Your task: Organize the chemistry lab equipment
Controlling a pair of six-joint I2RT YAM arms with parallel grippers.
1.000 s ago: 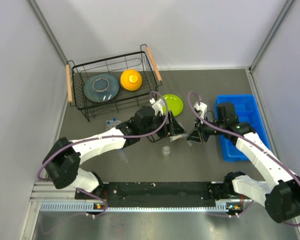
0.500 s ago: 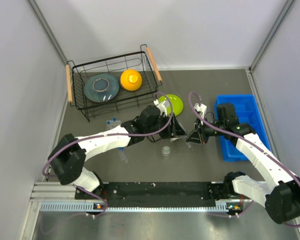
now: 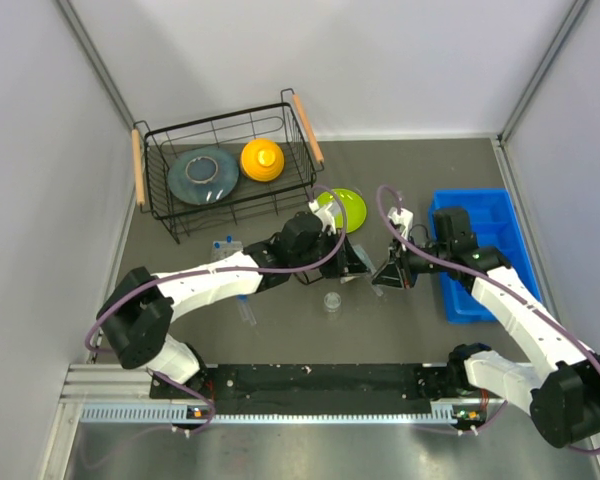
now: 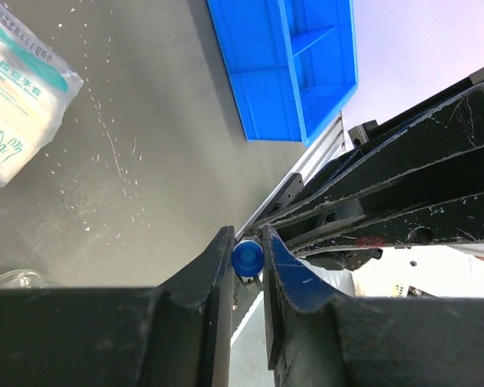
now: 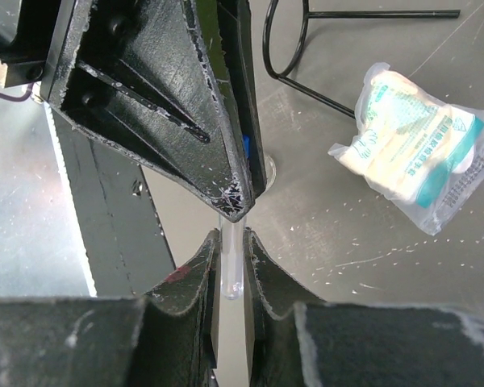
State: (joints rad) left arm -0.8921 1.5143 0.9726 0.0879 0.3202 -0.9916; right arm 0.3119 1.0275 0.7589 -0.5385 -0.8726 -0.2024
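Nearest us on the dark grey counter [image 3: 280,340] we see a tiny round clear dish [image 3: 332,301], shallow and glassy. To its left a small clear tube [image 3: 246,312] lies flat.

Just beyond the dish both pincers meet on one small clear blue-capped test tube [image 5: 231,270]. It is a slim, see-through cylinder with a rounded bottom and a glossy round blue cap [image 4: 248,258]. The right pincer [image 5: 231,242] is closed tight on the clear body. The left pincer [image 4: 247,239] is clamped on the cap, its scuffed black fingers pressing both sides.

Beside them lies a crinkly clear packet [image 5: 415,157] with white contents and teal print. Farther left we see two more blue-capped tubes [image 3: 223,243].

Beyond sit a lime-green round plate [image 3: 348,210] and, to the right, a blue plastic bin [image 3: 480,250] with compartments. Farthest is a black wire basket [image 3: 216,116] with wooden handles, holding a grey plate [image 3: 202,175] and an orange bowl [image 3: 262,159].
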